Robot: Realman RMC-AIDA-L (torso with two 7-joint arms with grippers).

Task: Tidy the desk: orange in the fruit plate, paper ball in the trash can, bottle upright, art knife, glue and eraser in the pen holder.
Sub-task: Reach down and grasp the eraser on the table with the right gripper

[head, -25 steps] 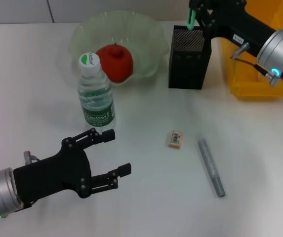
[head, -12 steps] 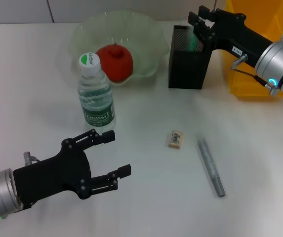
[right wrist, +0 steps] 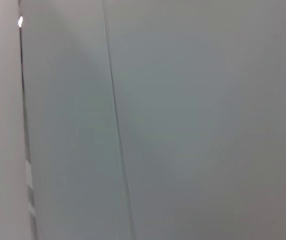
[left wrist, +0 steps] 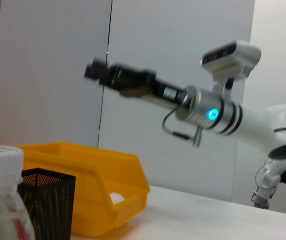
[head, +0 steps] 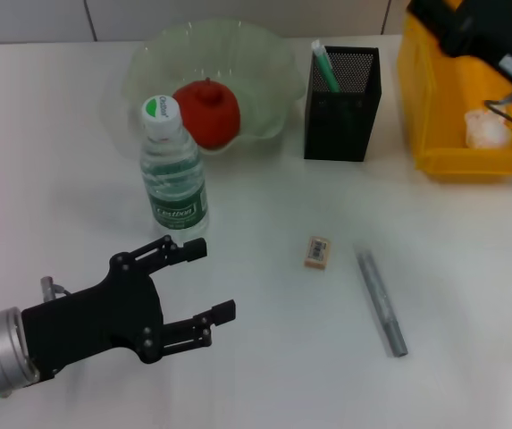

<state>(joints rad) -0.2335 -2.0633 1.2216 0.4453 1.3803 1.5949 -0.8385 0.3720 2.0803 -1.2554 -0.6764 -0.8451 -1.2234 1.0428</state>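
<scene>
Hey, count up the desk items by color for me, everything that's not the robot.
Red: 1, orange
Pale green: 1, fruit plate
Clear: 1, bottle
Black: 1, pen holder
Yellow: 1, trash can
White: 1, paper ball
Beige: 1, eraser
Grey: 1, art knife
Green-white: 1, glue
Total: 9

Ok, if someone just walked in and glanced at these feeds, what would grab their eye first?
Probably the bright yellow trash can at the far right of the desk, with the paper ball inside it and the right arm raised above it. Then the open left gripper low at the near left, in front of the upright bottle. Behind the bottle, the orange glows in the fruit plate.
</scene>
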